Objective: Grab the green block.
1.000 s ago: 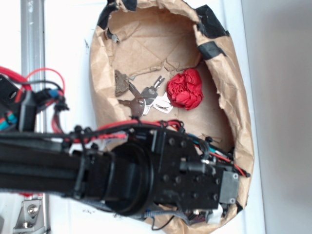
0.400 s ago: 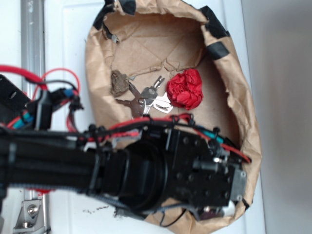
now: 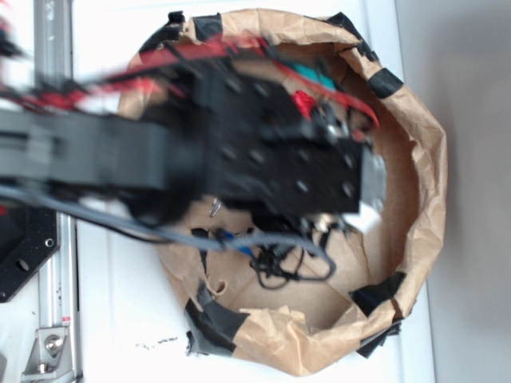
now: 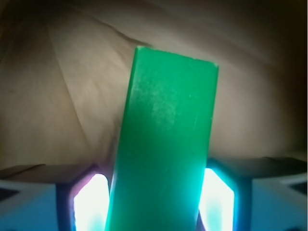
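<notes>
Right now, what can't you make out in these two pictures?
- Exterior view: the blurred arm hides the green block, the jaws and most of the paper bowl's floor.
- Wrist view: the block's lower end is cut off by the frame; the bowl is dim and blurred.

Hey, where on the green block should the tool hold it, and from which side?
Across its two long flat sides, as in the wrist view: the green block sits between the fingers of the tool, one pad on each side, its length pointing away from the tool. Those smooth parallel faces suit a pinch across its width.
</notes>
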`<move>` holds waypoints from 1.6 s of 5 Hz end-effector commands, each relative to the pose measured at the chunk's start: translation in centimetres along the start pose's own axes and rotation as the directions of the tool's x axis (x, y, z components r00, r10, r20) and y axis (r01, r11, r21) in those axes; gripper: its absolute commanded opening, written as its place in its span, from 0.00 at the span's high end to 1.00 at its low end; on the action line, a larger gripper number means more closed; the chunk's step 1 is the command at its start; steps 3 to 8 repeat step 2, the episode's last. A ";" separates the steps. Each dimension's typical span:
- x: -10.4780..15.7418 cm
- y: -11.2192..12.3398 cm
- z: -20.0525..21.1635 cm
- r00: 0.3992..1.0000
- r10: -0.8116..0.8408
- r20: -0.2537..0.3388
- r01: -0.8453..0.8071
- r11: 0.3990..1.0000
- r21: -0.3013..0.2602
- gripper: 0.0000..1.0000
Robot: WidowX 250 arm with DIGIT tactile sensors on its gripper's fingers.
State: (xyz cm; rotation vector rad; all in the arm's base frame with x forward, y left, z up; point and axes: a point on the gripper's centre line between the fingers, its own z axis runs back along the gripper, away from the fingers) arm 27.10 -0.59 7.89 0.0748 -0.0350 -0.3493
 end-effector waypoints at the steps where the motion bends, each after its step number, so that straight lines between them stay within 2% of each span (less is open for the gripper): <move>1: -2.3 -1.6 6.9 0.913 0.388 0.129 -0.387 0.921 -0.029 1.00; 2: -2.9 -1.8 8.0 0.904 0.405 0.135 -0.406 0.914 -0.024 1.00; 8: -2.9 -1.8 8.0 0.904 0.405 0.135 -0.406 0.914 -0.024 1.00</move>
